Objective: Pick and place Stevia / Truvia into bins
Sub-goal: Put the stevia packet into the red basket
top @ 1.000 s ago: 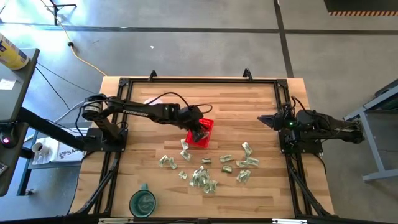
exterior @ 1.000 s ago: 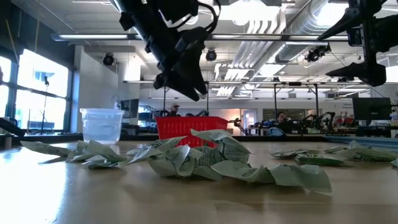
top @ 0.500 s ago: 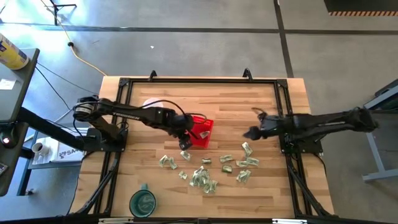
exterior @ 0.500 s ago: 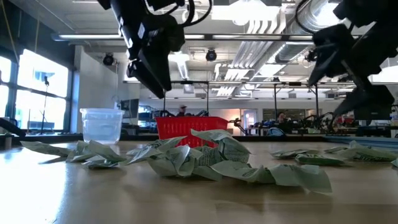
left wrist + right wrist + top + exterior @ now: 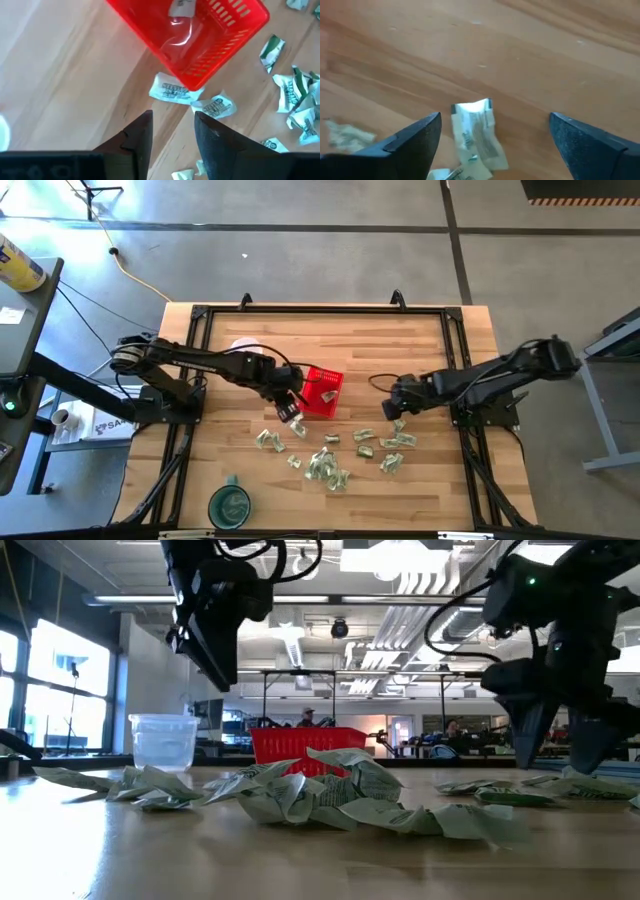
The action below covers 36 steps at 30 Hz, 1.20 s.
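Both arms hovered over the wooden table [image 5: 420,340], neither holding anything.
The left gripper [image 5: 287,406], fingers slightly parted, hung beside the red mesh plastic basket [image 5: 322,391] (one sachet inside); the right gripper [image 5: 390,408], spread wide, sat above one of the scattered pale green-and-white paper sachets [image 5: 476,131].

Grey concrete floor [image 5: 300,240], big windows [image 5: 55,690] at left, exposed ceiling ducts [image 5: 440,590] w/ lights.

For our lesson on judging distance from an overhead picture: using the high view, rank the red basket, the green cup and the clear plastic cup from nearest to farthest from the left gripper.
1. Red basket, just right of the left gripper.
2. Clear plastic cup, behind the gripper, partly hidden under the left arm.
3. Green cup, at the table's near edge, to the gripper's left.
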Each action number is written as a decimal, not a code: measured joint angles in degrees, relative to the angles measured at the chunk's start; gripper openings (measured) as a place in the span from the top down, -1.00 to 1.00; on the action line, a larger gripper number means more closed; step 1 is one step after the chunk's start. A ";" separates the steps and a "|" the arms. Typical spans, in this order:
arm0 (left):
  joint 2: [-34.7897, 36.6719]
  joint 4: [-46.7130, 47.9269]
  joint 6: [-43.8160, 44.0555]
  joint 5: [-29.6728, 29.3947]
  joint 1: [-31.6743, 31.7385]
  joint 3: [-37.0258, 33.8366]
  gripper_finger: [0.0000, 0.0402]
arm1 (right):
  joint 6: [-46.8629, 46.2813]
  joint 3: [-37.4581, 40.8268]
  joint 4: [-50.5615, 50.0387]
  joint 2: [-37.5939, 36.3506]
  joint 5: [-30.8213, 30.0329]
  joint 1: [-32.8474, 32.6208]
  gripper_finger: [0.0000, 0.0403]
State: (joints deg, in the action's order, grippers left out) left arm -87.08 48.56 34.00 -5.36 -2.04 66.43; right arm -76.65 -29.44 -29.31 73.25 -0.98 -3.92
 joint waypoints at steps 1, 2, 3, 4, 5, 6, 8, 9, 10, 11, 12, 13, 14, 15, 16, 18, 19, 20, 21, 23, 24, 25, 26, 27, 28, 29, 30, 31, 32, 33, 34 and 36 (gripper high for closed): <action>0.99 0.12 0.64 -0.18 -0.15 -0.68 0.15 | 1.06 -0.86 -0.04 1.36 -0.02 0.00 -0.76; 2.22 0.18 1.36 -0.71 -0.31 -1.63 0.16 | 2.32 -1.85 -0.03 2.69 -0.02 0.00 -0.74; 3.61 -0.06 2.25 -1.34 -0.51 -2.85 0.18 | 3.56 -2.89 0.00 3.96 -0.07 -0.11 -0.72; 5.01 -0.33 3.35 -1.84 -0.98 -4.30 0.20 | 5.17 -3.90 0.07 5.18 0.02 -0.20 -0.69; 6.40 -0.82 4.53 -2.43 -1.51 -5.83 0.21 | 6.82 -4.97 -0.08 6.36 0.02 -0.26 -0.67; 8.00 -1.12 5.83 -2.71 -1.86 -7.37 0.22 | 7.86 -5.96 -0.49 7.29 -0.11 -0.26 -0.64; 11.06 -1.26 8.25 -3.10 -2.68 -10.18 0.25 | 7.48 -8.02 -3.85 9.06 -1.72 -0.26 -0.58; 12.64 -1.83 9.21 -3.13 -3.03 -11.48 0.26 | 6.26 -9.03 -6.55 9.65 -2.57 -0.28 -0.56; 13.98 -2.08 9.98 -3.19 -3.54 -12.61 0.27 | 5.22 -9.83 -8.85 10.23 -2.84 -0.32 -0.53; 15.14 -2.23 10.74 -3.39 -3.97 -13.43 0.27 | 4.90 -10.50 -10.55 10.74 -3.01 -0.47 -0.51; 16.28 -2.49 11.27 -3.82 -4.49 -14.03 0.28 | 4.99 -10.98 -11.44 10.92 -3.19 -0.67 -0.49; 17.10 -2.48 11.60 -4.24 -5.08 -14.39 0.28 | 4.94 -11.43 -12.03 11.04 -2.95 -0.84 -0.47; 17.78 -2.52 11.80 -4.55 -5.61 -14.49 0.28 | 4.78 -11.66 -12.20 11.17 -2.49 -1.05 -0.45; 18.37 -2.46 11.90 -5.28 -6.09 -14.54 0.28 | 4.76 -11.67 -12.22 11.13 -1.59 -1.11 -0.44; 18.73 -2.32 11.95 -5.98 -6.63 -14.57 0.28 | 4.70 -11.64 -12.13 11.14 -0.31 -1.11 -0.42; 19.01 -2.46 12.36 -7.37 -7.32 -14.57 0.27 | 4.64 -11.64 -11.02 11.41 1.27 -1.06 -0.39; 19.07 -2.36 12.37 -7.77 -7.62 -14.57 0.27 | 4.54 -11.64 -10.61 11.57 1.60 -1.11 -0.38; 19.07 -2.17 12.36 -8.38 -7.85 -14.57 0.27 | 4.02 -11.66 -10.22 12.08 1.49 -1.33 -0.37; 19.10 -2.11 12.37 -8.62 -7.87 -14.57 0.27 | 3.20 -11.66 -10.31 12.53 1.18 -1.55 -0.35; 19.10 -2.13 12.37 -8.70 -7.85 -14.57 0.27 | 2.33 -11.64 -10.24 14.05 0.20 -1.90 -0.32; 19.10 -2.12 12.37 -8.79 -7.85 -14.57 0.27 | 2.13 -11.79 -10.06 14.73 0.09 -1.88 -0.31; 19.10 -2.11 12.35 -9.03 -7.85 -14.57 0.27 | 2.13 -11.88 -9.89 15.53 0.33 -1.85 -0.30; 19.10 -2.11 12.31 -9.23 -7.76 -14.57 0.27 | 2.26 -11.94 -9.83 16.39 0.56 -1.84 -0.29; 19.10 -2.09 11.85 -9.29 -7.76 -14.57 0.27 | 2.34 -11.96 -9.85 17.08 0.57 -1.84 -0.28; 19.10 -2.03 11.50 -9.31 -7.74 -14.57 0.27 | 2.37 -12.00 -9.83 17.59 0.53 -1.84 -0.26; 19.10 -2.02 11.37 -9.40 -7.74 -14.57 0.27 | 2.39 -12.03 -9.77 17.88 0.33 -1.88 -0.24; 19.10 -2.01 11.29 -9.42 -7.74 -14.57 0.27 | 2.42 -12.09 -9.78 18.03 0.21 -1.87 -0.20; 19.10 -1.96 11.28 -9.42 -7.74 -14.57 0.27 | 2.50 -12.32 -9.85 18.16 -0.05 -1.86 -0.15; 19.10 -1.95 11.28 -9.42 -7.74 -14.57 0.27 | 2.57 -12.54 -9.93 18.22 -0.37 -1.88 -0.09; 19.10 -1.93 11.28 -9.42 -7.74 -14.57 0.27 | 2.59 -12.79 -10.13 18.28 -0.72 -1.88 -0.01; 19.10 -1.90 11.28 -9.42 -7.74 -14.57 0.27 | 2.80 -13.12 -10.23 18.32 -0.96 -1.89 0.08; 19.10 -1.54 11.28 -9.42 -7.74 -14.57 0.27 | 3.20 -13.23 -9.99 18.37 -1.02 -1.81 0.29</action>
State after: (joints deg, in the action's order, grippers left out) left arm -67.99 47.02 45.28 -14.79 -9.78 51.86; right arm -73.45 -42.67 -39.30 91.61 -2.00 -5.74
